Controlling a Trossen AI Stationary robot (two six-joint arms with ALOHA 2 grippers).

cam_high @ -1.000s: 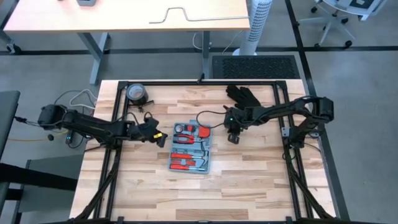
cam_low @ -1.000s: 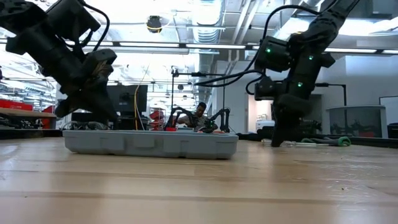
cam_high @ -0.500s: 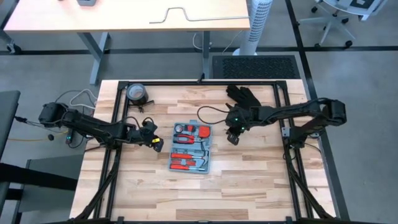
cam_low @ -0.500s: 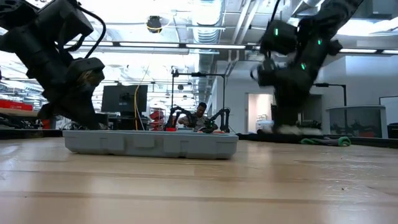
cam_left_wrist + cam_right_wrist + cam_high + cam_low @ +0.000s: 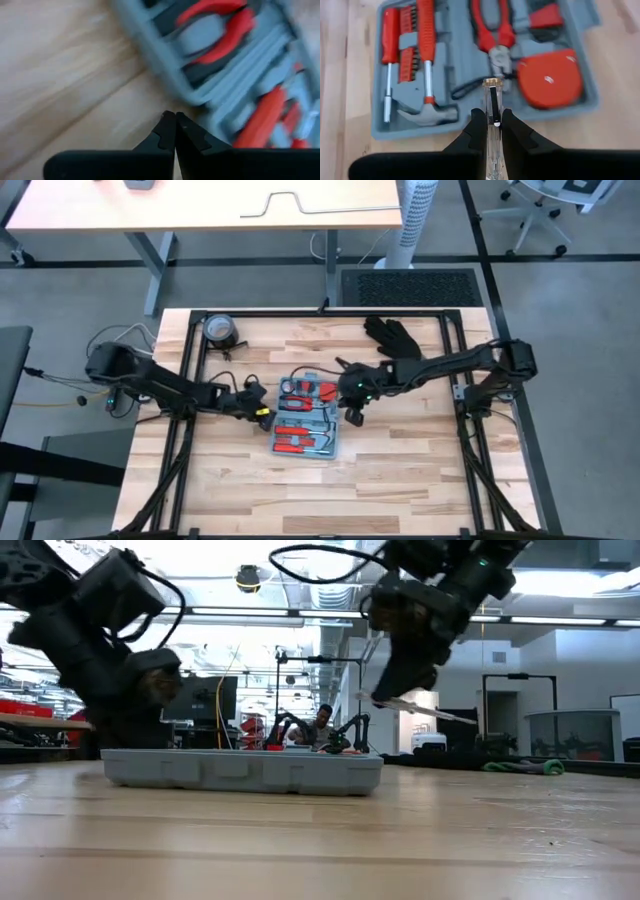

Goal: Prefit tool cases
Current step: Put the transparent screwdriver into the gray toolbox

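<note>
Clear plastic tool (image 5: 491, 145) sits pinched between the right gripper (image 5: 490, 122) fingers, above the open tool case (image 5: 485, 65) to drop it in, while the left gripper (image 5: 175, 131), fingers pressed together, waits just beside the case's edge.

An open tool case (image 5: 307, 417) lies mid-table, the left gripper (image 5: 262, 413) at its left edge, the right gripper (image 5: 352, 414) at its right edge. A glove (image 5: 392, 335) and tape roll (image 5: 219, 330) lie behind.
</note>
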